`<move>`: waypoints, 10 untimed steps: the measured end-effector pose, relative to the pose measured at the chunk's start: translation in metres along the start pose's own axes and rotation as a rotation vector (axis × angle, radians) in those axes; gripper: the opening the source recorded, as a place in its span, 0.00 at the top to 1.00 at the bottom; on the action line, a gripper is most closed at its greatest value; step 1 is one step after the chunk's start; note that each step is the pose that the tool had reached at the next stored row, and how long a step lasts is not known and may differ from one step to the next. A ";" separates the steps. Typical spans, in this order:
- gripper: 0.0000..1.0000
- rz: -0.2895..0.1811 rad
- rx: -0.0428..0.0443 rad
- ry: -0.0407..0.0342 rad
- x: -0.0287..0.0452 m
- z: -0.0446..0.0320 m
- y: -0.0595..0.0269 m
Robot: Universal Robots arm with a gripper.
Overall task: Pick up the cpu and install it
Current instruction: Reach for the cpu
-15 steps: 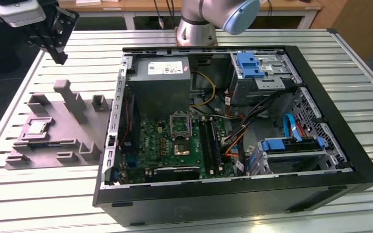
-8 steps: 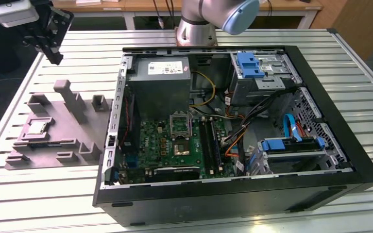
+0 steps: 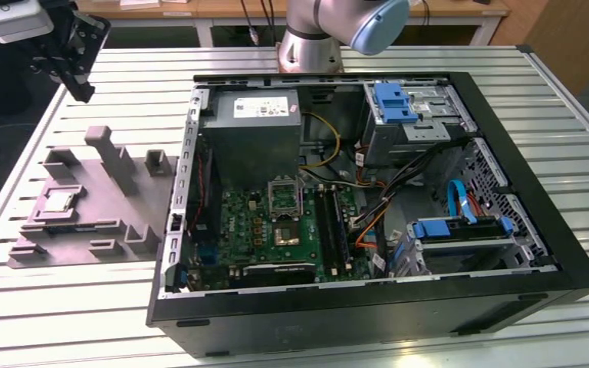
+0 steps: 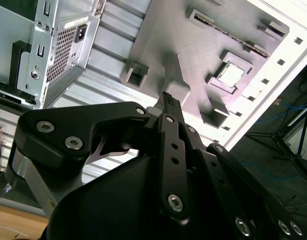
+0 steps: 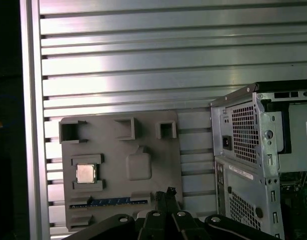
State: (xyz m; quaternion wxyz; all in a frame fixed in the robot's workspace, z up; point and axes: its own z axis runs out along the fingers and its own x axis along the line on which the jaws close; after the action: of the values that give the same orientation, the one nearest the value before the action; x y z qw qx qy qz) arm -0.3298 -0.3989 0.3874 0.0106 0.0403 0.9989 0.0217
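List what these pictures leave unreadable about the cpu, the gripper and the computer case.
cpu: corner mark too small in the first wrist view.
gripper: upper part cut off by the exterior view's top edge.
motherboard: socket state too small in the exterior view.
grey fixture: one edge hidden behind the gripper, first wrist view.

slatted table [image 3: 70, 307] bears a grey holder [image 3: 98, 201] and computer case [image 3: 376, 316].

White label [image 3: 260, 108] on the power supply [image 3: 254, 149], print seemingly illegible.
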 end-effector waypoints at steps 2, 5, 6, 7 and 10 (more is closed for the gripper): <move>0.89 0.000 0.0000 0.0000 0.0001 0.0000 0.0000; 0.89 0.000 0.0000 0.0000 0.0008 0.0000 -0.0001; 0.89 0.000 -0.0001 -0.0001 0.0010 0.0000 -0.0001; 0.89 0.000 0.0000 0.0000 0.0012 0.0000 -0.0001; 0.89 0.000 0.0000 0.0000 0.0017 0.0000 -0.0002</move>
State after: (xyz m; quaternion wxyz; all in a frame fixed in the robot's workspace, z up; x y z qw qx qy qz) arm -0.3315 -0.3989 0.3874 0.0107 0.0403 0.9989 0.0217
